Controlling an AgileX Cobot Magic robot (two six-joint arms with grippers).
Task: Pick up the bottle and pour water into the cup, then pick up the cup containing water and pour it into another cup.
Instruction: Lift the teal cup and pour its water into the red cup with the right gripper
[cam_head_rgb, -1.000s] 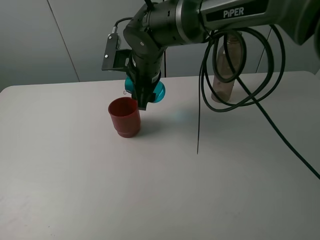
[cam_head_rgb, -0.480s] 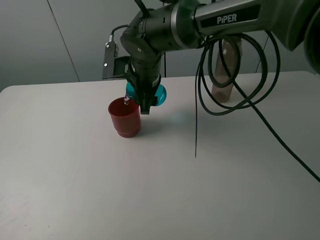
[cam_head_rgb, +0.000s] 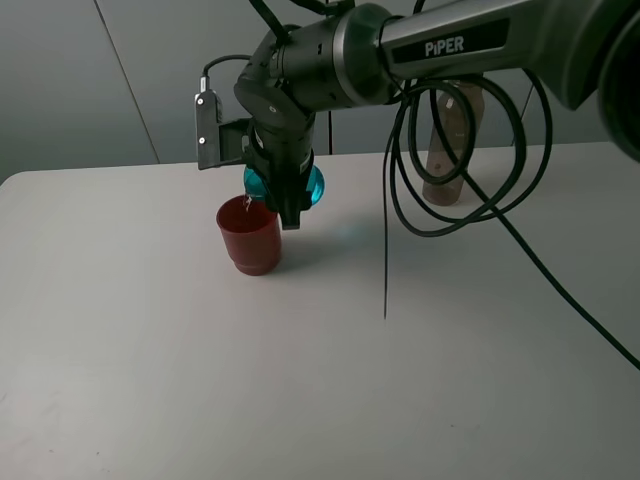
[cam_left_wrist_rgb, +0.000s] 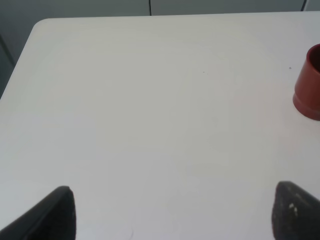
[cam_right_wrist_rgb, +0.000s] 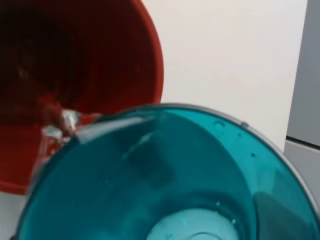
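My right gripper (cam_head_rgb: 287, 200) is shut on the teal cup (cam_head_rgb: 312, 186) and holds it tipped on its side over the rim of the red cup (cam_head_rgb: 250, 233). The right wrist view looks into the tilted teal cup (cam_right_wrist_rgb: 165, 180), with water running over its lip into the red cup (cam_right_wrist_rgb: 85, 65). The smoky grey-brown bottle (cam_head_rgb: 448, 150) stands upright at the back right, partly behind cables. My left gripper (cam_left_wrist_rgb: 170, 212) is open and empty high over the table; its fingertips (cam_left_wrist_rgb: 57, 210) show at the frame's corners. The red cup (cam_left_wrist_rgb: 309, 85) sits far off at that view's edge.
Black cables (cam_head_rgb: 400, 190) hang in loops from the right arm down toward the white table (cam_head_rgb: 400, 380), in front of the bottle. A grey wall stands behind the table's far edge.
The right arm has shifted a little left and rolled the teal cup further over; water now runs into the red cup. The cable loops swung left. The red cup and bottle have not moved.
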